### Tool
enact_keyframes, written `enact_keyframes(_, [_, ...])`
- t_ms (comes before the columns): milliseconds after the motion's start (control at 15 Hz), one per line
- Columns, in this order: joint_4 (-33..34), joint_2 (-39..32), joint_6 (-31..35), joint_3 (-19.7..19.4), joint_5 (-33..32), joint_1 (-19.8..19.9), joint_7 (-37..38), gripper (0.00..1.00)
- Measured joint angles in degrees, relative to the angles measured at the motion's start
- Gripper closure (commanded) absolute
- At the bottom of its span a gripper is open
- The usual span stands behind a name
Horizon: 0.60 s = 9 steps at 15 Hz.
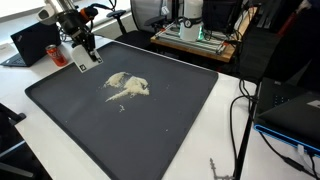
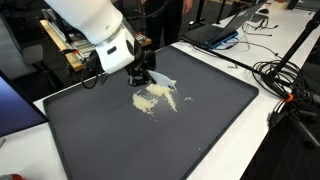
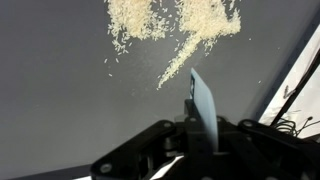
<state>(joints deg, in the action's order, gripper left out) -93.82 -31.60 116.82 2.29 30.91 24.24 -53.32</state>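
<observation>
My gripper point(image 1: 84, 60) is shut on a thin pale card point(image 3: 203, 105), held on edge between the fingers; in both exterior views it shows as a white flat piece point(image 2: 162, 82) under the fingers. A pile of pale grains point(image 1: 127, 87) lies scattered in the middle of a large dark tray point(image 1: 60, 105). The gripper point(image 2: 140, 73) hovers above the tray at the edge of the grains point(image 2: 155, 97). In the wrist view the grains point(image 3: 170, 25) lie ahead of the card's tip, with a thin trail running toward it.
A red can point(image 1: 56, 52) and a laptop point(image 1: 30, 42) stand on the white table beyond the tray. Cables point(image 1: 245, 110) run beside the tray's edge. Another laptop point(image 2: 222, 30) and cables point(image 2: 285, 80) lie on the table past the tray.
</observation>
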Motion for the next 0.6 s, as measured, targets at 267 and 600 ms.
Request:
enact_keyframes(267, [-4.4, 0.1, -0.1, -0.3, 3.2, 0.3, -0.6, 0.99])
enact_keyframes(600, [-10.4, 0.4, -0.1, -1.9, 7.9, 0.5, -0.8, 0.99])
